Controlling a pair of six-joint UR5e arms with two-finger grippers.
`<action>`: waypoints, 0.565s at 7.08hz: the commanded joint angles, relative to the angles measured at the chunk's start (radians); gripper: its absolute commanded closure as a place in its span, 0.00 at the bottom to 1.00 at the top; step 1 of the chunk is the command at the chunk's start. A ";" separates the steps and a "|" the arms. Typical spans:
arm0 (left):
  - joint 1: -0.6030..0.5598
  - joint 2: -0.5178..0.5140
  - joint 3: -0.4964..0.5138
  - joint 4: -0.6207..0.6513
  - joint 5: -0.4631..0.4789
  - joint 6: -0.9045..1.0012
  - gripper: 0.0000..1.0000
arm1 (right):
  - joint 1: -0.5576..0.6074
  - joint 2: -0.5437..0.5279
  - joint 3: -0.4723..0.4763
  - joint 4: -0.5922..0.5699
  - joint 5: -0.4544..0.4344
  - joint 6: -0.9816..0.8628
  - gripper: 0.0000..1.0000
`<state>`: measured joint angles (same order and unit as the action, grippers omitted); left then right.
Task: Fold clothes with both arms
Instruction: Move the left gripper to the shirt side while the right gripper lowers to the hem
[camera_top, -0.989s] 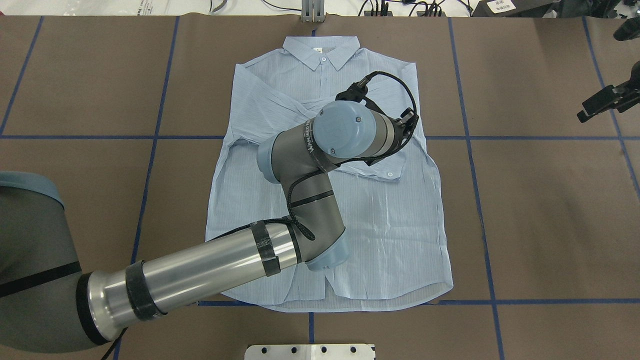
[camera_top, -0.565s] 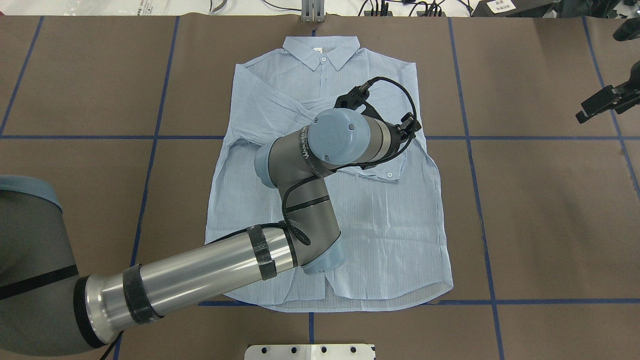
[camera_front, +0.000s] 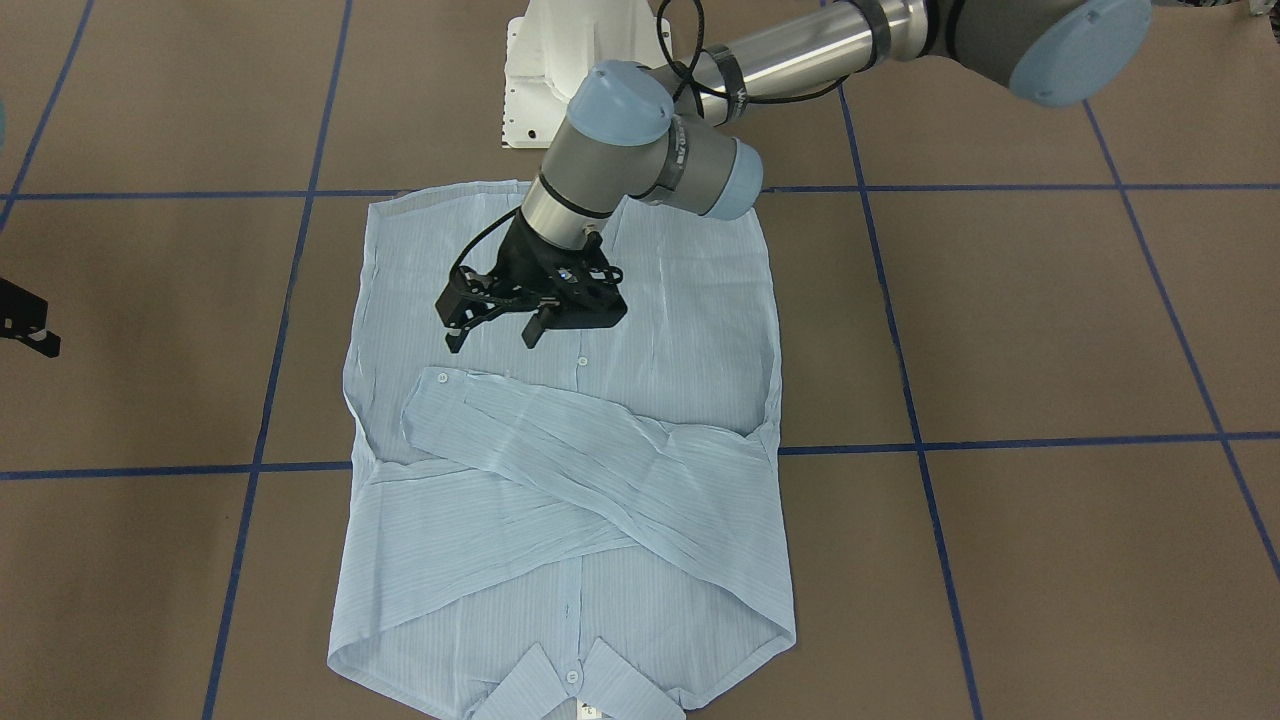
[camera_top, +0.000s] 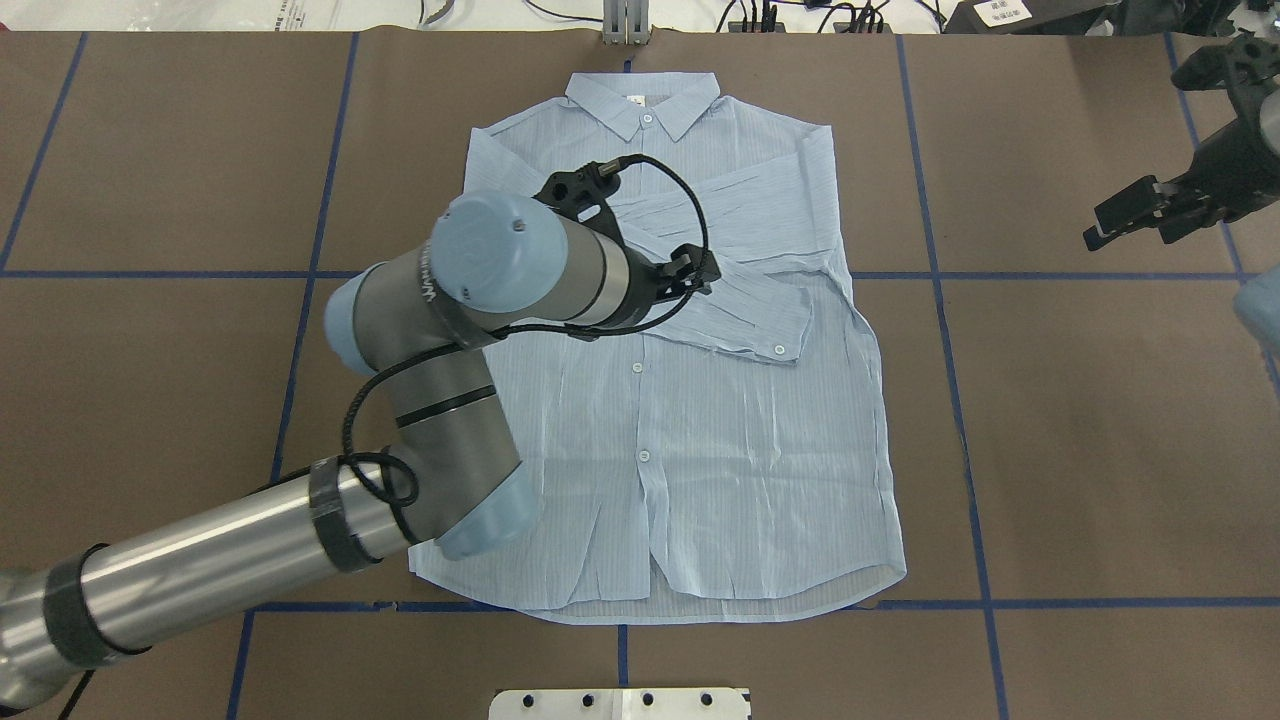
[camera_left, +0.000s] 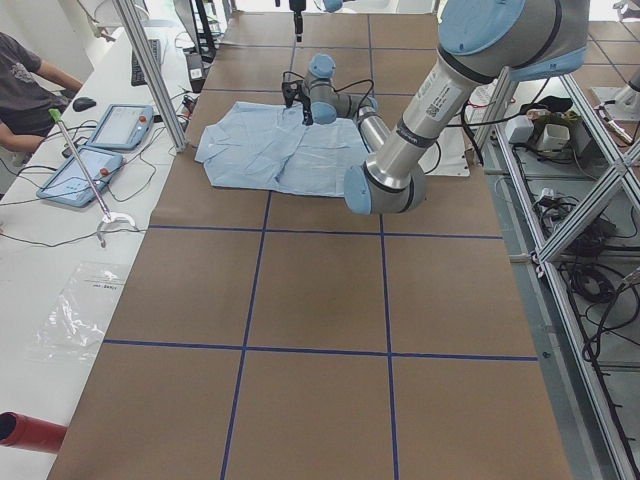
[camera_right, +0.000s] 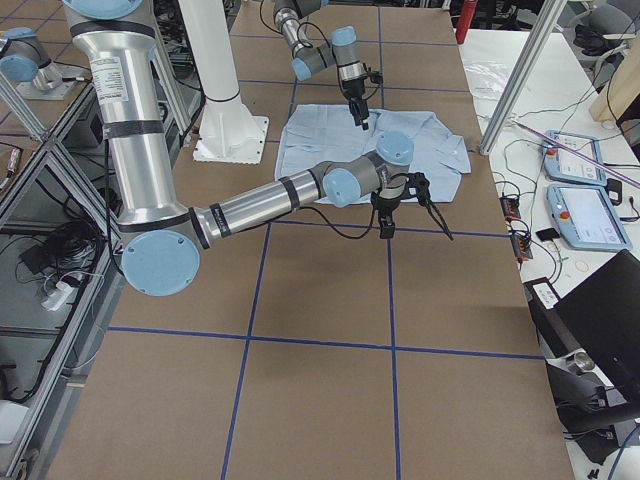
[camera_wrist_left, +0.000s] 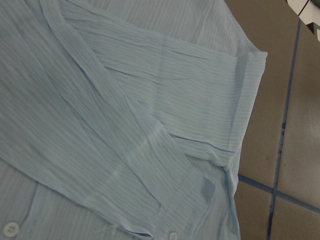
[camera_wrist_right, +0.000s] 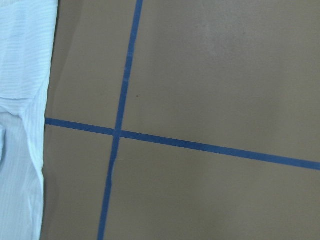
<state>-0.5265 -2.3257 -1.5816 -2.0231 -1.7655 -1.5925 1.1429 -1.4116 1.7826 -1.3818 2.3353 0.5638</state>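
Note:
The pale-blue striped shirt (camera_top: 740, 430) lies flat and face up on the brown table, collar at the far side, buttons down the middle. Both sleeves are folded across the chest, one over the other, with a cuff (camera_top: 785, 325) ending near the shirt's right side. My left gripper (camera_front: 492, 338) hangs open above the middle of the shirt, with nothing between its fingers. The left wrist view looks down on the crossed sleeves (camera_wrist_left: 125, 100). My right gripper (camera_top: 1135, 222) stands open over bare table well to the right of the shirt. Its wrist view catches only the shirt's edge (camera_wrist_right: 20, 75).
Blue tape lines (camera_top: 940, 275) mark a grid on the brown table cover. The white pedestal base (camera_front: 560, 70) stands at the near edge behind the shirt's hem. A person (camera_left: 25, 80) sits at a side table with tablets (camera_left: 110, 125) beyond the far edge.
My left arm has swung left across the shirt, away from the folded cuff, which now lies uncovered. The right gripper has come a little closer to the shirt.

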 joint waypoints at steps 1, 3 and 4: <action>-0.006 0.164 -0.263 0.237 -0.002 0.168 0.00 | -0.151 -0.021 0.049 0.133 -0.091 0.279 0.00; -0.006 0.305 -0.369 0.279 -0.002 0.250 0.01 | -0.318 -0.044 0.150 0.133 -0.195 0.455 0.00; -0.004 0.333 -0.382 0.277 -0.002 0.264 0.01 | -0.432 -0.068 0.215 0.132 -0.262 0.566 0.00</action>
<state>-0.5321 -2.0455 -1.9307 -1.7532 -1.7671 -1.3552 0.8351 -1.4579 1.9267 -1.2512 2.1471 1.0041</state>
